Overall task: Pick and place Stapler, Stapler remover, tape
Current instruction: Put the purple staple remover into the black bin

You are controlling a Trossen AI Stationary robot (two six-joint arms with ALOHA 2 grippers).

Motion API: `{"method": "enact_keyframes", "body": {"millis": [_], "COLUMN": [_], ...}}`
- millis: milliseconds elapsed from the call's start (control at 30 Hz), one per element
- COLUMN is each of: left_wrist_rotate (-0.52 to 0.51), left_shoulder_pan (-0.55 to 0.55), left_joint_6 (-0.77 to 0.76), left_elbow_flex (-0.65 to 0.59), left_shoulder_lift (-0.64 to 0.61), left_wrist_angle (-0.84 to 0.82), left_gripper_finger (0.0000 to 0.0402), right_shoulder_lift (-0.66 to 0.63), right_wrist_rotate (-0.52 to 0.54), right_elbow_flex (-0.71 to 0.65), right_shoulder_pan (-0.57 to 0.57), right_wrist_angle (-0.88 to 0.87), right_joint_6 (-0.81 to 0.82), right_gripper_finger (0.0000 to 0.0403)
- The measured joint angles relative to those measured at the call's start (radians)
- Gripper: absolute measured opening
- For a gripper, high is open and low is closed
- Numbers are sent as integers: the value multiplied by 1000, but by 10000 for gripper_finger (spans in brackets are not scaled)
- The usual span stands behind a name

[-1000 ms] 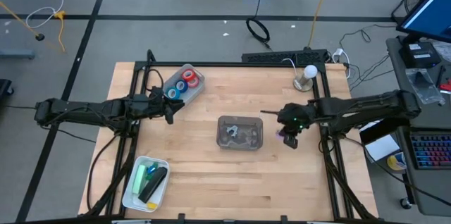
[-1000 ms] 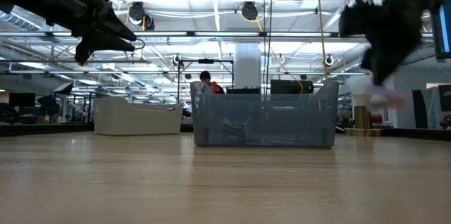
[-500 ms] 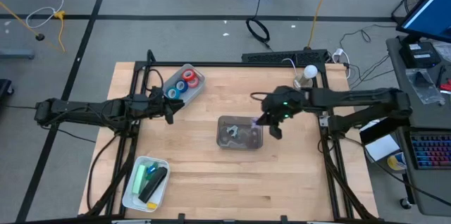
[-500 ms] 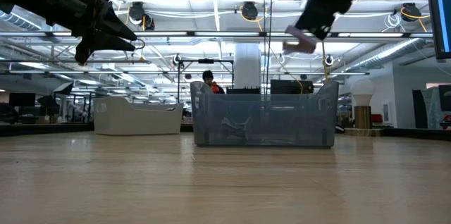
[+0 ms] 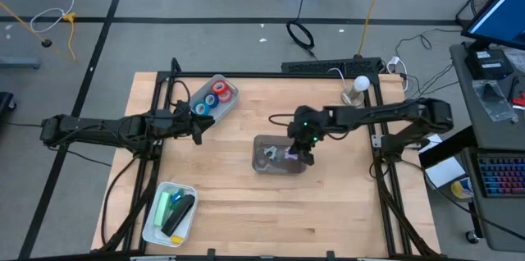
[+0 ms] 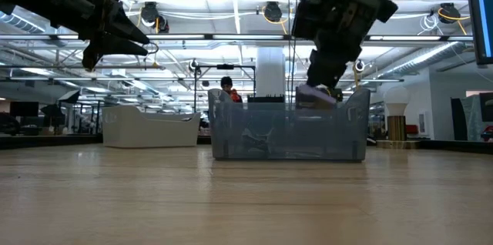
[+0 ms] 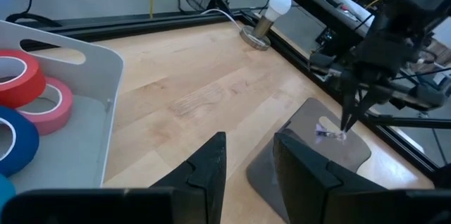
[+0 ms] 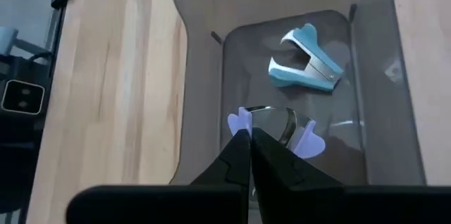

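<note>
Holding a lilac remover (image 8: 276, 129) pinched between nearly closed fingers, the R gripper (image 5: 300, 149) hangs directly over the grey bin (image 5: 261, 164), w/ the remover just above rim level in the low view (image 6: 316, 96). Off to the left, inside the bin, lies a blue remover (image 8: 307, 66), so the drop is vertical, no sideways shift needed. L gripper (image 5: 197, 128) waits, slightly parted & empty, beside the tape tray (image 5: 227, 103) holding the tape (image 5: 214, 98). Stapler (image 5: 179, 212) sits in the near-left bin, well apart.
</note>
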Motion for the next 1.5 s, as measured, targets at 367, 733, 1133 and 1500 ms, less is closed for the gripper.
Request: {"method": "enact_keyframes", "body": {"millis": [367, 733, 1133, 1500], "left_wrist_rotate": [0, 0, 0, 0], "left_shoulder_pan": [0, 0, 0, 0], "left_joint_6": [-1, 0, 1, 1], "left_elbow_flex": [0, 0, 0, 0], "left_shoulder_lift": [0, 0, 0, 0], "left_wrist_angle": [0, 1, 0, -2], "left_gripper_finger": [118, 118, 118, 118], "right_shoulder_lift": [66, 66, 77, 175], "right_wrist_rotate": [-23, 116, 213, 211], "right_elbow_flex": [0, 0, 0, 42], "right_shoulder_pan": [0, 27, 69, 81], "right_wrist_angle": [47, 47, 39, 28], "right_joint_6": [-5, -63, -224, -270], "right_gripper_finger": [0, 0, 0, 0]}}
